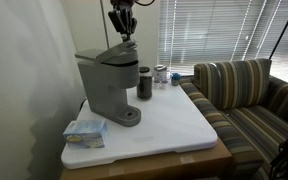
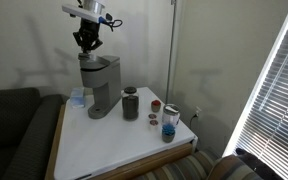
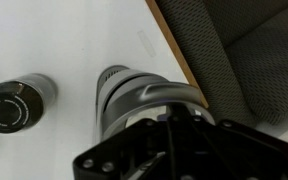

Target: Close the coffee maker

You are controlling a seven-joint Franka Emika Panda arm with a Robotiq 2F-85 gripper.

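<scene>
- Dark gripper (image 3: 174,118) housing fills the bottom of the wrist view, and its fingers blend into it, but they're closed.
- Right under it is one tall grey plastic coffee maker (image 3: 134,95) with a round base. It stands on the white bench top (image 1: 174,125) by the edge that runs along the dark grey couch (image 2: 9,130).
- Its rounded lid looks partly raised, and in both exterior views the gripper is right at its front edge. Whether they touch, I can't tell.
- One dark cylindrical tumbler (image 1: 144,83) sits just beside the machine toward mid-bench, lower than the lid and apart from it.
- Two small jars (image 1: 161,75) sit near the far edge by the window blinds (image 1: 214,30).
- One pale blue packet (image 1: 84,130) lies at the near corner, beside the machine's base.
- One striped sofa (image 1: 249,95) lines the opposite edge.
</scene>
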